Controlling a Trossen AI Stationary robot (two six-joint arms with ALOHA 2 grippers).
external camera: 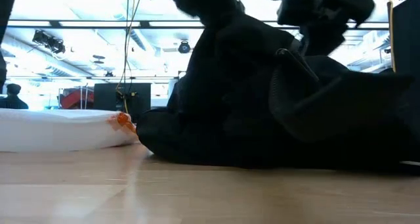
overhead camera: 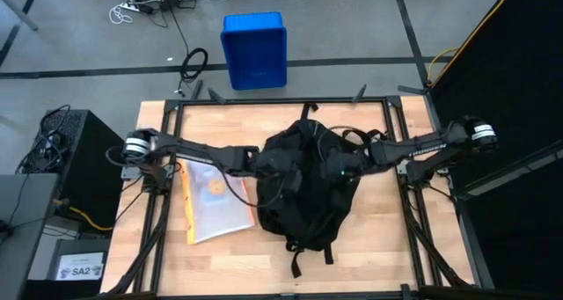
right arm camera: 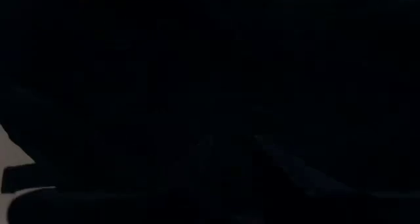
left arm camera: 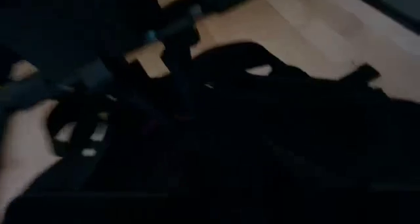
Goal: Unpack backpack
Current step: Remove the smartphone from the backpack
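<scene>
High view first: the backpack lies at the centre of the table, its straps trailing toward six o'clock. My left gripper is buried in the fabric near the middle of the pack, and my right gripper is pressed into it close beside the left. I cannot tell from any view whether either pair of jaws is clenched on fabric or merely resting against it. The right wrist view is nearly all black cloth, and the left wrist view shows only dark folds, straps and a slice of bare wood.

A clear plastic pouch with an orange mark lies flat on the table at the pack's eight o'clock, just beside it. The blue crate sits on the floor beyond the table at twelve o'clock.

My judgement is that I am working at the pack's mouth, with one arm to hold the opening and the other to reach in. To do this well, I want the left side pinning or lifting one lip of the opening so it does not collapse, while the right goes in slowly and closes on one item rather than on lining. The loose straps could snag my fingers, so any pull should be straight up and out, clear of them. I should also watch that the whole bag does not drag across the wood.
</scene>
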